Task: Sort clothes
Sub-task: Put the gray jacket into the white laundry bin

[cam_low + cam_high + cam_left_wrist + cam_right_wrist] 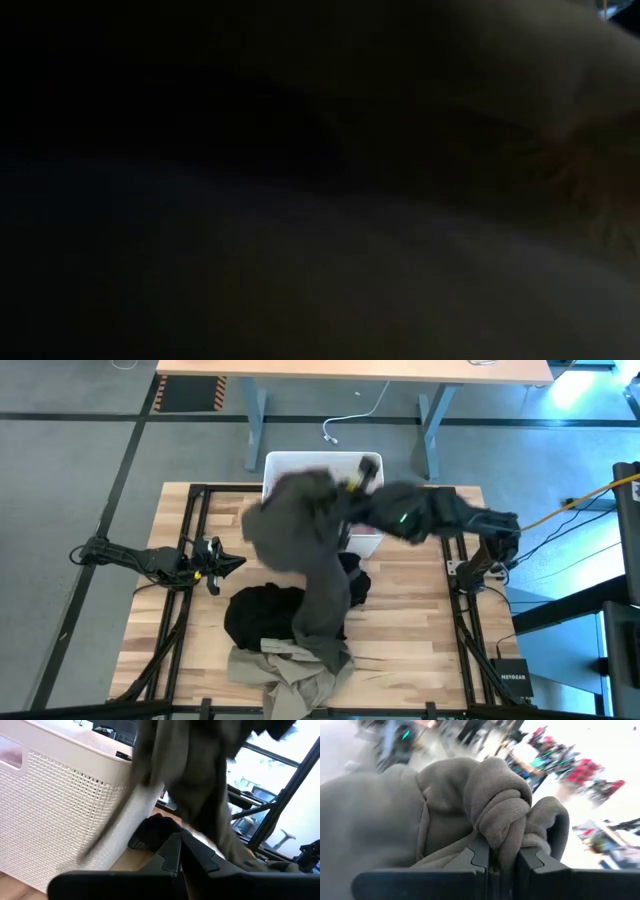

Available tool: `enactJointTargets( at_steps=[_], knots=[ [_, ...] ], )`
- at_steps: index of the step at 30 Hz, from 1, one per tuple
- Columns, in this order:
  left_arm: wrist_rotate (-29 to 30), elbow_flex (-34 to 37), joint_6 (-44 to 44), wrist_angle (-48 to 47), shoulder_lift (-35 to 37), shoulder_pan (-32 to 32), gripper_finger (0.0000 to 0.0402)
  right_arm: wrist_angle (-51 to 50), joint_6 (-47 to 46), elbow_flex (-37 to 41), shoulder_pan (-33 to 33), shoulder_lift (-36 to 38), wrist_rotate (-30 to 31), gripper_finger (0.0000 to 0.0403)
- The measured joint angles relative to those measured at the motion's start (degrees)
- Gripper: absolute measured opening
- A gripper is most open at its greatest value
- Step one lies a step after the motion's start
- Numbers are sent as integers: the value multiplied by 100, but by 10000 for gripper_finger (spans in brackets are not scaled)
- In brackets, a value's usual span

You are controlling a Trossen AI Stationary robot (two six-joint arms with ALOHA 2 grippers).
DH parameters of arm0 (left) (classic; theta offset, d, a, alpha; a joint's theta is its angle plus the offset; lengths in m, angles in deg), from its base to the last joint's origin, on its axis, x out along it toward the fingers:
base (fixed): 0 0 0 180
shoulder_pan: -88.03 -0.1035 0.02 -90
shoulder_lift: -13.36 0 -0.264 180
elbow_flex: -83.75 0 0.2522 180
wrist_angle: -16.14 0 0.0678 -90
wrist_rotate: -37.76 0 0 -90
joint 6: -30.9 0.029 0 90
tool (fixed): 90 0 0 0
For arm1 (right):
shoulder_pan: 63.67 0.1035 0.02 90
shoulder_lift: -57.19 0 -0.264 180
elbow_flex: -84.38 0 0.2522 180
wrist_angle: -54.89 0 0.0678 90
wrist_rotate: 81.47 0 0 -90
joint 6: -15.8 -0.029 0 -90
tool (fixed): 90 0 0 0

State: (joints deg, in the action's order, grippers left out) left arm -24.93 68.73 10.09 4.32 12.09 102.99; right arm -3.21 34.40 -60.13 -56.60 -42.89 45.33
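Note:
My right gripper (350,486) reaches over the white bin (290,460) and is shut on the dark olive garment (305,525). The garment drapes from the gripper down across the table, and its lower end (325,640) lies on the pile near the front edge. A black garment (262,615) and a khaki-beige one (290,675) lie in that pile. My left gripper (235,563) is shut and empty at the table's left, pointing toward the bin (60,810). I do not plainly see the pale pink checked shirt. My right gripper pinches a bunched, knot-like fold of the olive garment (502,837) between its two fingers (477,852), several layers thick. The arm reaches in from the table's right. The cloth hangs below and beside the fingers, with its lower end trailing on the pile.
Another dark piece of cloth (355,582) lies in front of the bin. Cloth covers the low view almost wholly (320,200). Black frame rails (190,600) run along the table's left and right sides. Bare wood (420,630) shows at the front right.

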Motion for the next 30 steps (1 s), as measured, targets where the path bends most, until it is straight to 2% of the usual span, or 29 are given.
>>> enactJointTargets(
  at_steps=[4,12,15,18,27,30],
  knots=[
    [0,0,-1,0,0,0,4,679,534,-431,-443,9,22,44],
    [2,4,110,17,0,-1,4,3128,1788,-416,-1230,118,186,44],
    [17,4,131,17,0,-2,4,3458,1808,-438,-1445,156,171,44],
    [26,4,131,9,0,-1,4,2820,1606,-444,-1597,165,156,44],
    [26,4,17,4,0,0,4,-748,38,-405,-1604,-229,-447,44],
    [26,4,19,3,0,0,4,-1446,-411,-173,-1604,-292,-499,44]
  ],
)
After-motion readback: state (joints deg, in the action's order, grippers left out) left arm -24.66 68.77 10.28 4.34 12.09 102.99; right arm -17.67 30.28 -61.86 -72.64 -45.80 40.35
